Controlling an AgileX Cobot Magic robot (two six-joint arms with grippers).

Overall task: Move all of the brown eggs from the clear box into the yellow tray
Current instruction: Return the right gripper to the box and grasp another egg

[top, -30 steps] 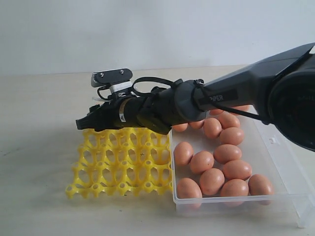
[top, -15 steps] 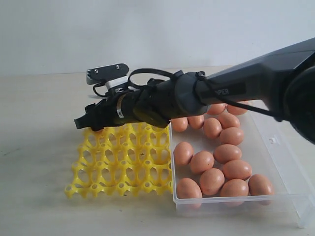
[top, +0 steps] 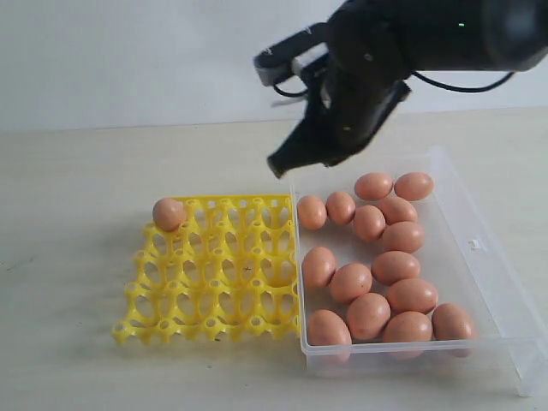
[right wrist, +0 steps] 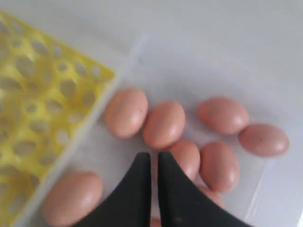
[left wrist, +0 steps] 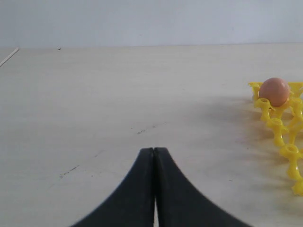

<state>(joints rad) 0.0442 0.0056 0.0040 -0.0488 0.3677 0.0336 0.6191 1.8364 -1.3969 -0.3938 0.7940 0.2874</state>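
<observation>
Nearest you, fifteen smooth brown eggs [top: 351, 282] lie in the shallow clear plastic box [top: 495, 278], which touches the square yellow lattice tray [top: 224, 257]. One more egg [top: 169, 214] sits in the tray's far left corner cup. Your right gripper [top: 278, 163] hangs above the box's far left corner, well above the eggs, with its jaws nearly together and empty. Your left gripper [left wrist: 154, 150] is closed on nothing.

A glossy black arm [top: 428, 34] with thin black cables [top: 467, 87] and a tapered black hand [top: 276, 163].

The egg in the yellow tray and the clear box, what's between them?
Only empty cups of the yellow tray lie between the egg and the clear box, as the exterior view shows.
</observation>
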